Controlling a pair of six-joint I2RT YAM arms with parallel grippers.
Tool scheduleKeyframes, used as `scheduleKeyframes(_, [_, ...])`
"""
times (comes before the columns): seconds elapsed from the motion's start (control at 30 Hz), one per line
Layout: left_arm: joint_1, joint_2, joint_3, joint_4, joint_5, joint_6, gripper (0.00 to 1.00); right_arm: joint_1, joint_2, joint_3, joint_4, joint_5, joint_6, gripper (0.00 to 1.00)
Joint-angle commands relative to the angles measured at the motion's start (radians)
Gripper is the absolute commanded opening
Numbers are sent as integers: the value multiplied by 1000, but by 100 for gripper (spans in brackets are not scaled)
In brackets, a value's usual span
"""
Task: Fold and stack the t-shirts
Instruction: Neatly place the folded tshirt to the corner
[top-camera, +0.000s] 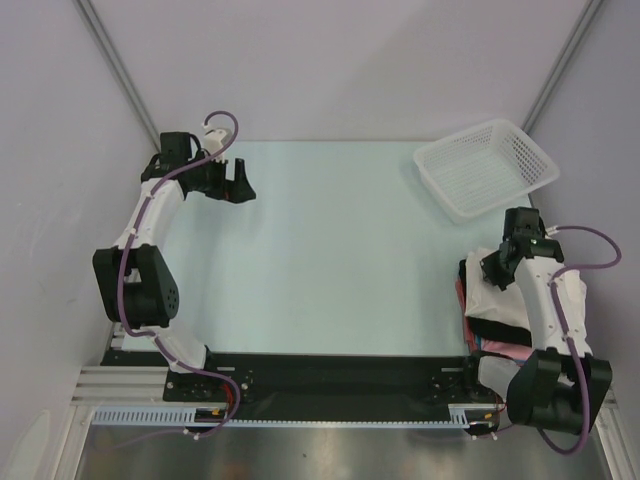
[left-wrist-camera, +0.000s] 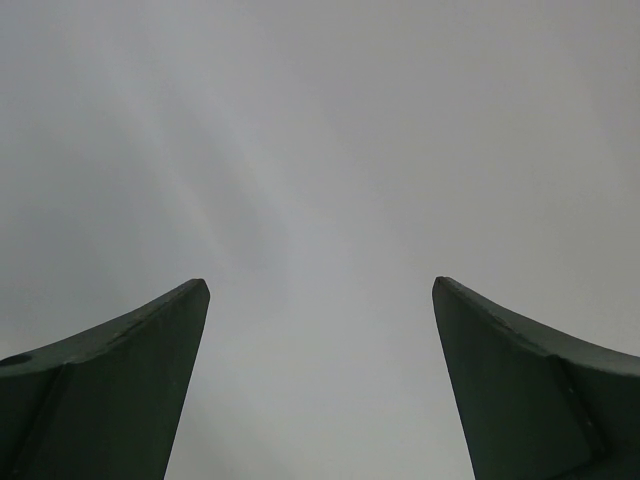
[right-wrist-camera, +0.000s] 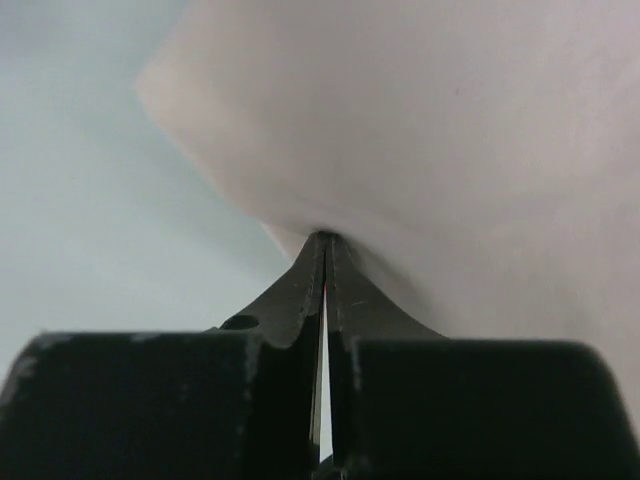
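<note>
- T-shirts (top-camera: 490, 320) in a pile at the near right edge of the table (top-camera: 330, 260), just beside the right arm's base.
- Lowest in view, pink shirt (top-camera: 508, 351): only a thin strip at the near side and a reddish sliver along the left edge.
- Over it, black shirt (top-camera: 495, 328): flat, seen as a dark band under the top layer.
- On top, white shirt (top-camera: 492, 297): plain, smooth, roughly rectangular, reaching further right than the layers below, partly hidden by the arm.
- Right gripper (top-camera: 497, 268) down at the far left part of the white shirt, clamped on the cloth.
- In the right wrist view, its fingers (right-wrist-camera: 300, 290) pressed together with only a hairline slit between, a fold of white fabric caught at the tips and swelling up beyond them, pale tabletop off to the left.
- Further back on the left, left gripper (top-camera: 240, 186) over the far left part of the table, well apart from the pile, spread wide, holding nothing.
- In the left wrist view, its two dark fingers (left-wrist-camera: 130, 380) far apart against blank grey.
- At the far right corner, basket (top-camera: 438, 185): white mesh, set at an angle, near the pile but not touching it.
</note>
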Motion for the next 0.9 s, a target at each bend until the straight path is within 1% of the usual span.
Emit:
scheduleKeyframes(0.0, [9, -31, 34, -13, -1, 40, 100, -19, 52, -41, 147, -32, -56, 0])
scheduleKeyframes(0.07, [9, -41, 30, -10, -8, 47, 100, -5, 62, -61, 154, -20, -57, 0])
scheduleKeyframes(0.23, [8, -27, 46, -13, -4, 28, 100, 59, 14, -176, 234, -60, 45, 0])
scheduleKeyframes(0.3, [9, -19, 62, -22, 2, 27, 100, 59, 0, -161, 201, -26, 53, 0])
scheduleKeyframes(0.37, [8, -22, 63, -33, -2, 34, 100, 58, -23, -96, 182, 34, 12, 0])
scheduleKeyframes(0.4, [9, -28, 60, -36, -18, 45, 100, 61, -49, -66, 180, 102, -11, 5])
scheduleKeyframes(0.43, [9, -31, 57, -36, -27, 48, 100, 64, -60, -24, 202, 124, -95, 22])
scheduleKeyframes(0.47, [9, -36, 54, -37, -34, 54, 100, 65, -70, -8, 288, 120, -143, 33])
scheduleKeyframes(0.5, [9, -41, 50, -40, -41, 59, 100, 70, -83, 1, 352, 92, -207, 53])
scheduleKeyframes(0.53, [9, -44, 46, -40, -42, 60, 100, 71, -81, 7, 417, 48, -277, 61])
scheduleKeyframes(0.57, [9, -45, 45, -43, -42, 60, 100, 78, -69, 27, 526, -46, -454, 69])
scheduleKeyframes(0.6, [8, -47, 43, -46, -42, 62, 100, 90, -28, 46, 560, -69, -534, 73])
scheduleKeyframes(0.63, [8, -50, 45, -55, -42, 62, 100, 129, 9, 70, 588, -75, -607, 80])
scheduleKeyframes(0.67, [9, -51, 45, -60, -45, 63, 100, 151, 44, 122, 617, -80, -792, 84])
scheduleKeyframes(0.7, [9, -53, 45, -62, -50, 67, 100, 174, 84, 159, 621, -77, -871, 87])
scheduleKeyframes(0.73, [9, -57, 45, -72, -57, 71, 100, 220, 185, 193, 616, -84, -963, 90])
scheduleKeyframes(0.77, [9, -62, 42, -75, -64, 74, 100, 237, 236, 274, 583, -87, -1093, 91])
scheduleKeyframes(0.8, [9, -65, 40, -80, -70, 83, 100, 252, 299, 320, 555, -90, -1155, 92])
scheduleKeyframes(0.83, [9, -76, 37, -85, -83, 86, 100, 275, 401, 361, 527, -90, -1198, 92])
scheduleKeyframes(0.87, [9, -82, 34, -88, -91, 91, 100, 288, 458, 412, 468, -65, -1233, 92])
